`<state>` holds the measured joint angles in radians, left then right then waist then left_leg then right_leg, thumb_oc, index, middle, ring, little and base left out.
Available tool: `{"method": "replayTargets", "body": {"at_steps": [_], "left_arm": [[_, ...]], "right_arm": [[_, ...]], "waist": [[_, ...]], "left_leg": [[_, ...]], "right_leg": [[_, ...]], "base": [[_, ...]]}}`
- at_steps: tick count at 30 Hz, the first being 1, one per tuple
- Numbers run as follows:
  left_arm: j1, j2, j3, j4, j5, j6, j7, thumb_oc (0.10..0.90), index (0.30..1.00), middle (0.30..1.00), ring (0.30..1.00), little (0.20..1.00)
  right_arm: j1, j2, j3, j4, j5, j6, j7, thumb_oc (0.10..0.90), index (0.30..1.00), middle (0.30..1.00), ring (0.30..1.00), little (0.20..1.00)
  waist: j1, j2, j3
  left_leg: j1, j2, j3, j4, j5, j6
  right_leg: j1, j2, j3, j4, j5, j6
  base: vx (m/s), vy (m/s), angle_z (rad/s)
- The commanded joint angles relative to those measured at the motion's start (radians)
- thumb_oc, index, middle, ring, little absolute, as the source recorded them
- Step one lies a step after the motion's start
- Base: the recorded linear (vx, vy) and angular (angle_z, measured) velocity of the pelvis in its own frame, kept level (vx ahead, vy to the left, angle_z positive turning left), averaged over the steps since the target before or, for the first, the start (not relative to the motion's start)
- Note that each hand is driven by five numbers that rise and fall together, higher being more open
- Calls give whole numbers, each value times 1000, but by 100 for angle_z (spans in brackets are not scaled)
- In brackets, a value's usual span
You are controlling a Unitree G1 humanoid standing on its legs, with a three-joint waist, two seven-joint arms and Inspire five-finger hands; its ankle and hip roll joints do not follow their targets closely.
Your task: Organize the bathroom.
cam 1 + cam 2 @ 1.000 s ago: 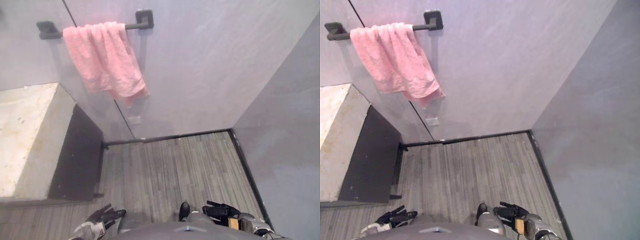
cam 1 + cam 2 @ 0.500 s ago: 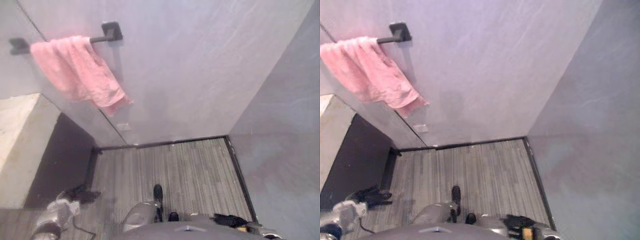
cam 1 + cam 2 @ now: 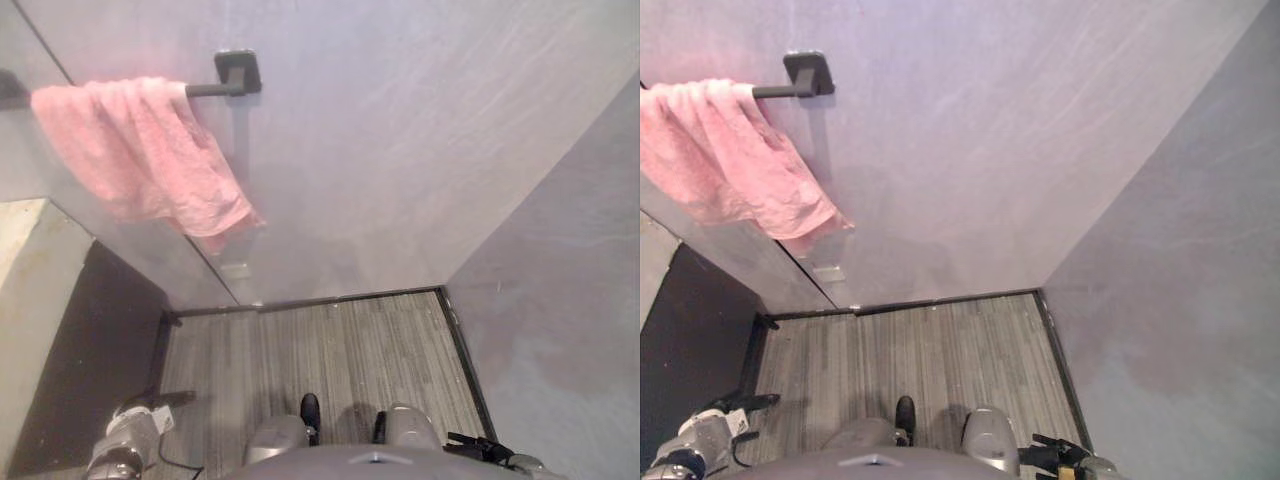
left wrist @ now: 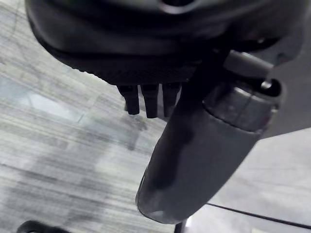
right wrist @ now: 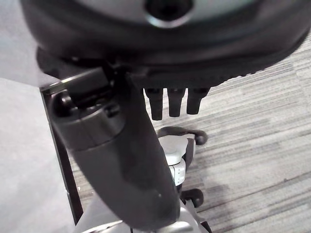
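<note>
A pink towel (image 3: 150, 160) hangs bunched over a dark towel bar (image 3: 213, 89) on the grey wall, one corner drooping lower than the rest. My left hand (image 3: 163, 401) hangs low by the floor near the dark cabinet, far below the towel. Its wrist view shows the left hand (image 4: 146, 68) with straight fingers and nothing in it. My right hand (image 3: 478, 447) hangs low near the right wall. In its own wrist view the right hand (image 5: 184, 73) is open and empty too.
A counter with a pale stone top (image 3: 25, 255) and a dark cabinet front (image 3: 90, 360) stands at the left. Grey striped flooring (image 3: 330, 340) runs to the back wall. A second grey wall (image 3: 560, 330) closes the right side. A small white plate (image 3: 236, 270) sits low on the back wall.
The camera has swung, so the towel and counter sit further left. My left arm has moved out to the left by the cabinet. My right hand has moved further right.
</note>
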<state>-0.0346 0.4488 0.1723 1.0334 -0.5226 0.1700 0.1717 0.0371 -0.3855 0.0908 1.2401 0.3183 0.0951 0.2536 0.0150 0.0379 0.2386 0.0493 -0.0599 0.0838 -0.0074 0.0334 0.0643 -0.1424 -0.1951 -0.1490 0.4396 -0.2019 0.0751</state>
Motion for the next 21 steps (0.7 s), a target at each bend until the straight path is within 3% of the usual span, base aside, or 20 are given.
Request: {"method": "replayTargets", "body": {"at_steps": [1,4,5,13,14,15,16,18,19,21], "left_arm": [[8,68,33,-50,-54,-39,9,800,900,900,900,900],[19,57,25,-62,-48,-52,-4,800,900,900,900,900],[34,26,18,-51,-60,-69,-22,800,900,900,900,900],[25,-13,0,-4,-67,-38,-17,800,900,900,900,900],[23,-18,-4,12,-65,-42,-21,800,900,900,900,900],[27,-39,-7,27,-62,-51,-22,800,900,900,900,900],[27,-39,-7,27,-62,-51,-22,800,900,900,900,900],[32,-62,-19,49,-61,-63,-20,800,900,900,900,900],[32,-77,-31,65,-46,-64,-11,800,900,900,900,900],[19,-81,-52,99,-17,-61,-13,800,900,900,900,900]], "right_arm": [[15,76,62,7,-49,-17,54,800,900,900,900,900],[11,74,66,-3,-12,2,55,800,900,900,900,900],[10,64,56,-6,4,10,56,800,900,900,900,900],[1,55,40,5,2,-14,47,800,900,900,900,900],[3,57,37,7,11,-18,43,800,900,900,900,900],[2,53,34,5,15,-18,40,800,900,900,900,900],[2,53,34,5,15,-18,40,800,900,900,900,900],[-1,43,41,-3,-13,-8,31,800,900,900,900,900],[-5,33,36,-4,18,-5,25,800,900,900,900,900],[-5,18,20,-1,4,-4,25,800,900,900,900,900]], "waist": [[-19,-45,12],[-12,-50,7],[-11,-50,-12],[-26,-28,-48],[-27,-30,-50],[-30,-36,-46],[-30,-36,-46],[-31,-37,-37],[-39,-31,-31],[-53,-7,-30]], "left_leg": [[-23,10,-28,113,-120,-35],[-24,26,-11,115,-114,-42],[-23,33,-29,111,-93,-59],[-7,53,-24,96,-92,-71],[-19,54,-23,128,-93,-80],[-54,53,-29,241,-94,-89],[-54,53,-29,241,-94,-89],[-104,103,-55,332,-20,-118],[-86,172,-48,270,15,-128],[-57,259,-16,103,83,-147]], "right_leg": [[-1,22,37,-286,307,85],[42,35,13,-347,284,77],[95,64,16,-395,275,64],[144,85,8,-404,222,33],[151,85,7,-399,215,28],[156,82,16,-389,196,14],[156,82,16,-389,196,14],[156,80,24,-356,178,-4],[159,69,23,-334,168,-3],[169,58,17,-320,149,3]], "base": [[-33,-242,3],[15,-201,16],[66,-59,51],[70,3,24],[32,35,16],[32,35,16],[32,98,13],[71,205,28],[160,370,24],[225,469,15]]}}
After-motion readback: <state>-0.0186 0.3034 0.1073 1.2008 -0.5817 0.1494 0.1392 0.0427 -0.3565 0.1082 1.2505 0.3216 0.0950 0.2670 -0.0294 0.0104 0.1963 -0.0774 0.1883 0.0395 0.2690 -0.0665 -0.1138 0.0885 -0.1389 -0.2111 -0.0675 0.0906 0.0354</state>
